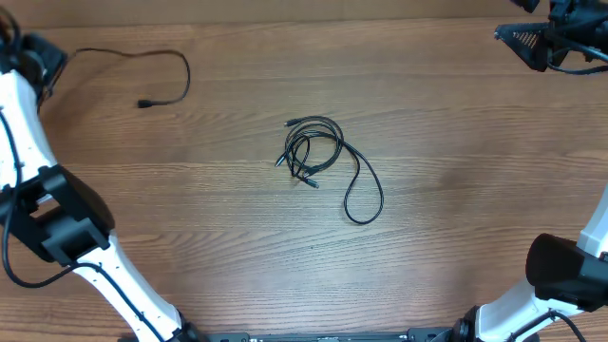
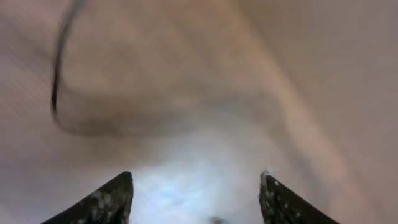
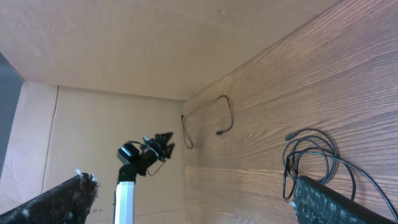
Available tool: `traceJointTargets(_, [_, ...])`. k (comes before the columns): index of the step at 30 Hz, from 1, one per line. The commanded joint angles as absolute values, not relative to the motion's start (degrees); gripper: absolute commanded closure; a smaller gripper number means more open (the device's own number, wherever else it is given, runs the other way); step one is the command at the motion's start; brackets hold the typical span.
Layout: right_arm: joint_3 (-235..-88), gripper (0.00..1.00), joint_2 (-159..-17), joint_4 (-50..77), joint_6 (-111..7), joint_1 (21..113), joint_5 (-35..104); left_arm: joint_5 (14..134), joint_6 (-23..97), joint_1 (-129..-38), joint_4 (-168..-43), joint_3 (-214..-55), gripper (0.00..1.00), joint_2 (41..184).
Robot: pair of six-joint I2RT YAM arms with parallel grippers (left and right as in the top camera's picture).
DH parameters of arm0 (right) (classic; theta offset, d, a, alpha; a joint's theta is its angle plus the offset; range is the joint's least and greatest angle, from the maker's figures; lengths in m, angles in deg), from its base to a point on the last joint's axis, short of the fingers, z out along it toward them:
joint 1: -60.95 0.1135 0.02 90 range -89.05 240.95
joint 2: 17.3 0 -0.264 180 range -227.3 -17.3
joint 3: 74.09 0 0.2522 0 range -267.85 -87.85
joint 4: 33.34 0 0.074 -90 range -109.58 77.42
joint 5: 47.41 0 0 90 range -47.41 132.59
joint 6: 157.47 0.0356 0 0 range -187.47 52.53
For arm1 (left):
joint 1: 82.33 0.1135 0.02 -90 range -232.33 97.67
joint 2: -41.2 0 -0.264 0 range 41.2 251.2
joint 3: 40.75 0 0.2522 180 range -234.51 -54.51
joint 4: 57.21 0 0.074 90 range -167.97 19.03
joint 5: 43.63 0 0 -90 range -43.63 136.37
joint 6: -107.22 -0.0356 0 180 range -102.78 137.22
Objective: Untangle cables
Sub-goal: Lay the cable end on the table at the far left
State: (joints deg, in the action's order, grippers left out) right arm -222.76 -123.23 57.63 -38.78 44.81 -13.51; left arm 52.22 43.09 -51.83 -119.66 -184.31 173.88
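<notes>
**Overhead: one cord free, the knot not yet done**

From above, one cord (image 1: 187,74) lies by itself at the far left of the table (image 1: 456,237), well apart from the bundle (image 1: 313,152) in the middle. That bundle is a small coil of looped strands. One longer loop trails off toward the right arm's base. How many cords are wound into it I cannot tell.

I'd judge the job partly done. One strand is laid out on its own, and the rest are yet to be pulled apart and spread.

The left gripper (image 2: 196,186) is well above the wood near the lone cord. Its fingers are apart with nothing seen between them, though that picture is blurred. The right gripper (image 3: 196,199) hangs at the far right corner, jaws wide and empty. Neither one touches the bundle.
</notes>
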Motion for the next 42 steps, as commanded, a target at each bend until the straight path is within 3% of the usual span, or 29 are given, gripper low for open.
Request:
traceJointTargets(1, [-223.2, 0.0, -123.0, 57.5, -39.3, 44.5, -13.3, 61.0, 30.4, -51.2, -121.4, -185.1, 0.3, 173.6])
traceJointTargets(3, [-223.2, 0.0, -123.0, 57.5, -39.3, 44.5, -13.3, 69.6, 28.3, -50.8, -122.1, -185.2, 0.21, 173.1])
traceJointTargets(6, [-223.2, 0.0, -123.0, 57.5, -39.3, 44.5, -13.3, 78.5, 28.7, -50.7, -121.7, -185.2, 0.2, 172.5])
traceJointTargets(8, [-223.2, 0.0, -123.0, 57.5, -39.3, 44.5, -13.3, 77.6, 29.0, -51.0, -123.1, -185.2, 0.2, 172.4])
traceJointTargets(15, [-223.2, 0.0, -123.0, 57.5, -39.3, 44.5, -13.3, 42.0, 27.0, -53.1, -127.9, -185.0, 0.07, 172.7])
traceJointTargets(17, [-223.2, 0.0, -123.0, 57.5, -39.3, 44.5, -13.3, 37.9, 24.1, -53.1, -126.3, -185.0, 0.06, 173.2])
traceJointTargets(19, [-223.2, 0.0, -123.0, 57.5, -39.3, 44.5, -13.3, 37.8, 21.5, -52.6, -123.7, -185.0, 0.0, 174.3])
traceJointTargets(25, [-223.2, 0.0, -123.0, 57.5, -39.3, 44.5, -13.3, 39.0, 17.0, -49.1, -114.1, -185.0, 0.0, 178.8])
traceJointTargets(31, [-223.2, 0.0, -123.0, 57.5, -39.3, 44.5, -13.3, 50.6, 4.3, -46.5, -107.9, -185.0, 0.0, 185.0])
traceJointTargets(38, [-223.2, 0.0, -123.0, 57.5, -39.3, 44.5, -13.3, 54.6, 0.3, -45.8, -102.6, -185.0, 0.0, 189.6])
traceJointTargets(40, [-223.2, 0.0, -123.0, 57.5, -39.3, 44.5, -13.3, 55.5, 0.1, -45.8, -102.0, -185.0, 0.12, 190.4])
traceJointTargets(42, [-223.2, 0.0, -123.0, 57.5, -39.3, 44.5, -13.3, 57.0, 0.1, -45.8, -101.9, -185.0, 0.43, 191.1])
